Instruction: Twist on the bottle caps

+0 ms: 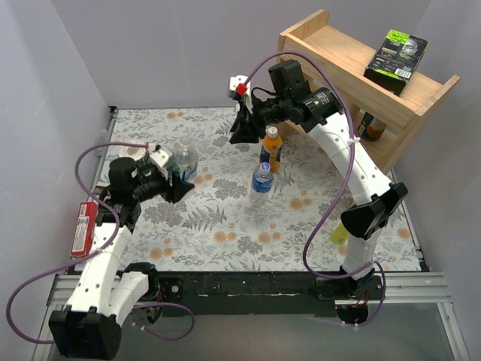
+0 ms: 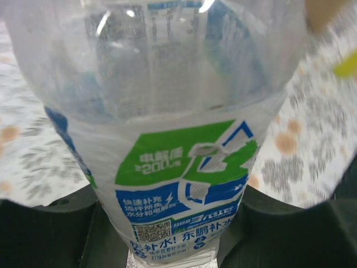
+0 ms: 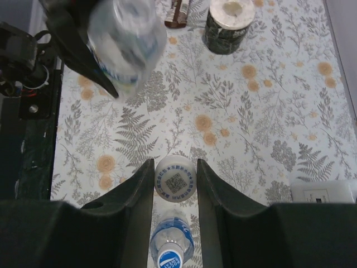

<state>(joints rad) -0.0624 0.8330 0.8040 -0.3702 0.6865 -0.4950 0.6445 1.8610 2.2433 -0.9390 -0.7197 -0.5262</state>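
Right up close, the clear glossy plastic bottle with the blue-and-green label [image 2: 178, 139] sat clamped in the left claw [image 1: 174, 186], low on its body. Over on the right claw [image 3: 175, 187], the black fingers stood narrow, seemingly pinching the whitish round plastic cap [image 3: 175, 177] clear of the upright orange drink bottle [image 1: 272, 147]. The cap sat out ahead of that wrist, axis vertical, the right arm plainly nearer. The blue-capped clear bottle [image 1: 261, 179] stood just beside.
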